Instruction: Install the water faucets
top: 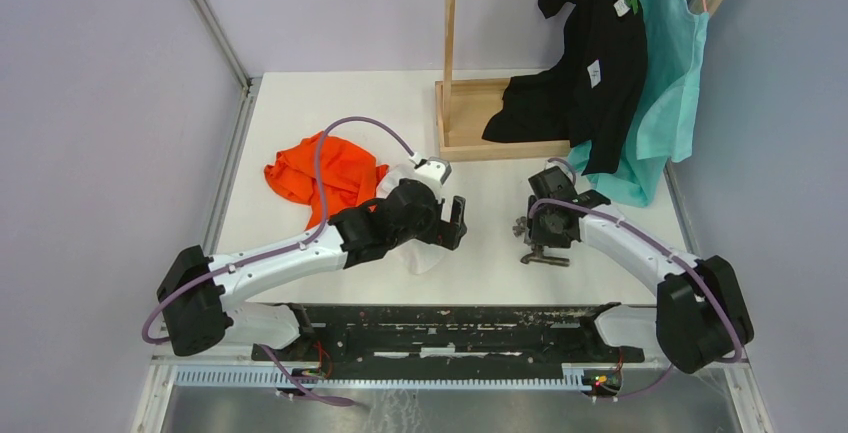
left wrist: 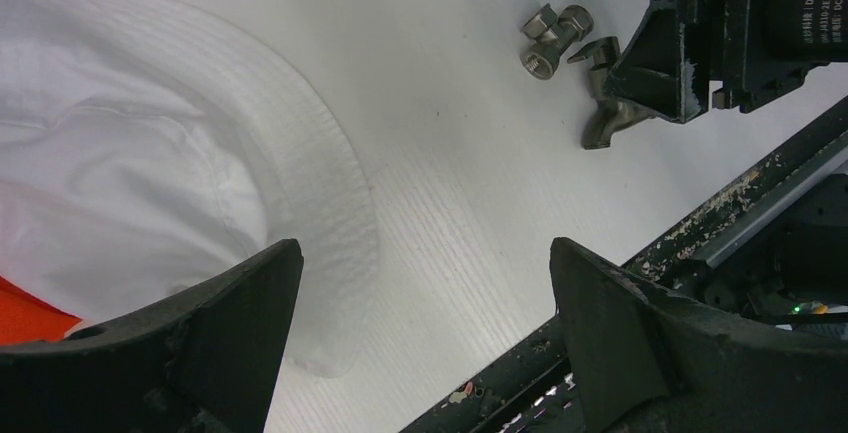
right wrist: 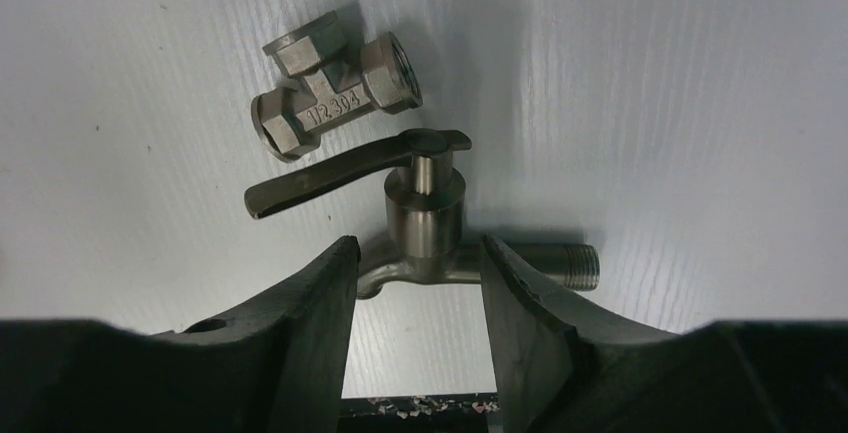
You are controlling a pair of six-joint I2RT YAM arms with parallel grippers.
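Top view overhead from behind; wrist views close, downward, sharing faucet (right wrist: 425, 215).

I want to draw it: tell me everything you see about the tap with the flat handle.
The tap is dull grey metal: a round body with a flat lever handle on its end, a threaded pipe on one side, a bent spout on the other. It lies on the white table close to a tee fitting. The open right pincer straddles its body, gaps showing either side.
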